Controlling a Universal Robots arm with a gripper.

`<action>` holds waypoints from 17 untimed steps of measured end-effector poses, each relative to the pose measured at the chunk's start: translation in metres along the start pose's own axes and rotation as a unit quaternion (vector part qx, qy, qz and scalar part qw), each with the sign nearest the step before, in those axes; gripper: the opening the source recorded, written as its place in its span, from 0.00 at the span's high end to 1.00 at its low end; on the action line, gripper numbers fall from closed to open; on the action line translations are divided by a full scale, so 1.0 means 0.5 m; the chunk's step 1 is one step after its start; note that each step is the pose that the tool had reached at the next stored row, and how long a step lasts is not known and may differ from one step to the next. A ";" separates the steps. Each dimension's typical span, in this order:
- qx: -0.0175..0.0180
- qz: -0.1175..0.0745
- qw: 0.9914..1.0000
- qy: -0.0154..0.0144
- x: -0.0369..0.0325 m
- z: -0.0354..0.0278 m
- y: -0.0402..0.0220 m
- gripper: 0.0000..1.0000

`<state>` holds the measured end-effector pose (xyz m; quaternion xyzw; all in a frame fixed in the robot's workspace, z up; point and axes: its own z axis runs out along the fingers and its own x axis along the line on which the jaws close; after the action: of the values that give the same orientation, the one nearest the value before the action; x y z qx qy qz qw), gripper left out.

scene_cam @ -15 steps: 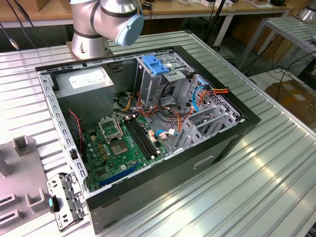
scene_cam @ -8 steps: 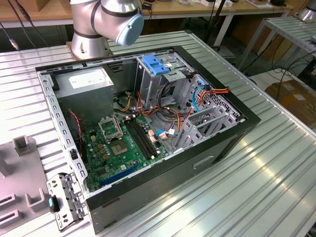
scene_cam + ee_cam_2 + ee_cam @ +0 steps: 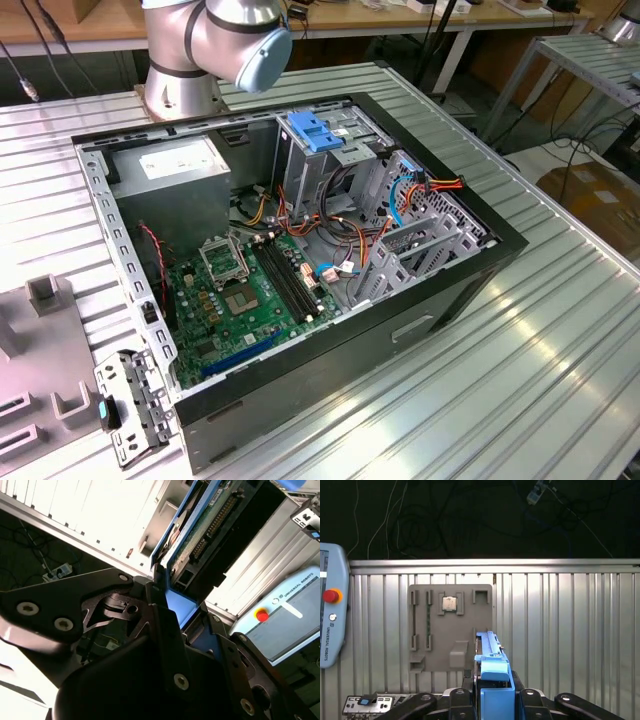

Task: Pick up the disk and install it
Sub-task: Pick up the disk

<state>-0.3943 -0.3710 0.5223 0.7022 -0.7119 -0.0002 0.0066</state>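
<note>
First wrist view, from one side to the other: a grey control tablet [image 3: 330,625] with a red button [image 3: 330,596] carries a line of print down its edge. Next comes a grey holder plate [image 3: 451,630] lying on the ribbed metal counter [image 3: 570,630], with a small square chip [image 3: 449,603] seated in one of its pockets. Beside that plate stands the disk [image 3: 490,652], edge-on, with its bright blue rail and end tab toward the camera. The pincer [image 3: 495,697] is closed narrowly on it, and a black finger [image 3: 457,700] presses in at each flank of the blue tab.

In the second wrist view the disk [image 3: 202,527] juts straight out from the pincer [image 3: 176,605]. Its green circuit board and connector row sit between the blue rails. The control tablet [image 3: 290,615] lies beyond it, again with a printed line and a round mark.

In the exterior view, the holder plate [image 3: 40,330] sits at the exterior view's left. The arm [image 3: 215,40] rises behind an open computer case [image 3: 470,290] on the counter [image 3: 520,390]. A white label is stuck on the case's power unit [image 3: 175,165], and a paler blue bracket [image 3: 315,130] tops the drive cage.
</note>
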 end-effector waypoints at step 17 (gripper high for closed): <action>0.000 0.000 1.000 0.000 0.001 0.000 -0.062 0.63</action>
<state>-0.3635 -0.3718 0.5220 0.7022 -0.7120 -0.0002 0.0066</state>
